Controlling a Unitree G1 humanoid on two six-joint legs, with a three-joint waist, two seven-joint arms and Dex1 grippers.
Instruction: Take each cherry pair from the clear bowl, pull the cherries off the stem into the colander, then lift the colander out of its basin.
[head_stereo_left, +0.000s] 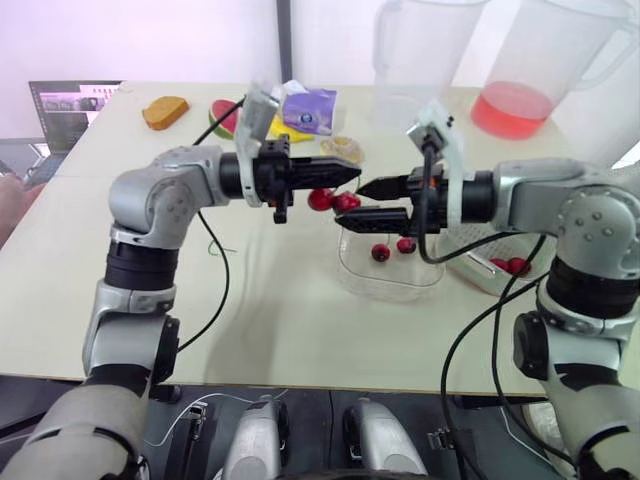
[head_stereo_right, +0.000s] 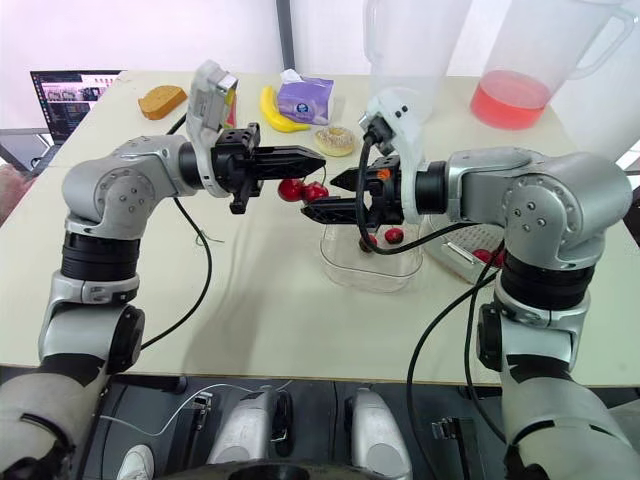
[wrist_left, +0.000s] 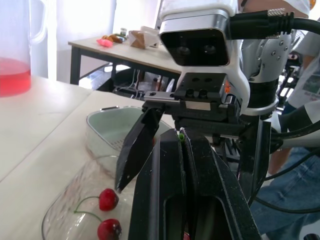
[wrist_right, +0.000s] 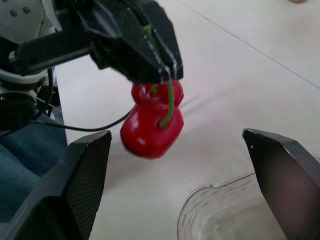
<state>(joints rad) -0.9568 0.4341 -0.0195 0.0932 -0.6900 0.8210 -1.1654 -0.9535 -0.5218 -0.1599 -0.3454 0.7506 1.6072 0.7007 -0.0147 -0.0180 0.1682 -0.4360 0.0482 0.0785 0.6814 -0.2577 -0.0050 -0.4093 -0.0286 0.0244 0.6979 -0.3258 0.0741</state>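
the cherry pair (head_stereo_left: 333, 200) is pinched by its stem in the left jaws, leaving the fruit free, presumably for the open right jaws.

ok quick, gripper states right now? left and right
Left gripper: shut on the cherry pair, pinching its stem.
Right gripper: open, holding nothing.

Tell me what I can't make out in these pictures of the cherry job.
Colander: head views, right arm covers most; cherry count unclear.
Clear bowl: right end effector hides part of its contents.
Laptop: partly hidden by the table, screen too small.
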